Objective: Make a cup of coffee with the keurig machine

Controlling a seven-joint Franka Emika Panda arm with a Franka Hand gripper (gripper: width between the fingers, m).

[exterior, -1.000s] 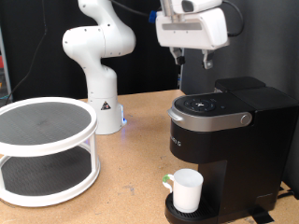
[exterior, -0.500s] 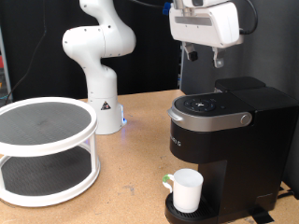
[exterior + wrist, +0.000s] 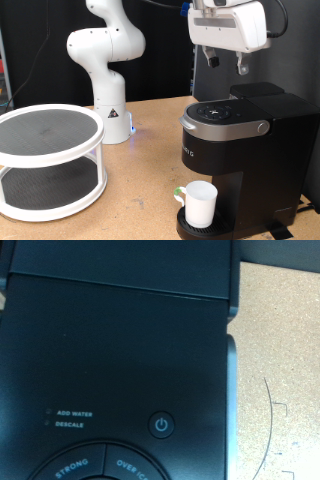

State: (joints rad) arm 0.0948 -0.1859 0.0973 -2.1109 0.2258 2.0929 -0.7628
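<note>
The keurig machine [image 3: 240, 140] is a black box at the exterior view's right, its silver-grey handle down and lid closed. The white cup [image 3: 200, 203] stands upright on the drip tray under the spout. My gripper [image 3: 223, 64] hangs above the machine's top, clear of it, its two fingers apart and nothing between them. The wrist view looks straight down on the keurig machine [image 3: 120, 350]: black lid, a power button [image 3: 162, 424], ADD WATER and DESCALE labels, and the STRONG and OVER ICE buttons. No fingers show in that view.
A white two-tier round rack [image 3: 50, 160] sits on the wooden table [image 3: 140, 190] at the exterior view's left. Behind it stands a white robot arm base [image 3: 105, 70]. Dark curtains close off the back.
The gripper has moved toward the exterior view's right and slightly up, from above the button panel to over the machine's rear. The cup and the machine have not moved.
</note>
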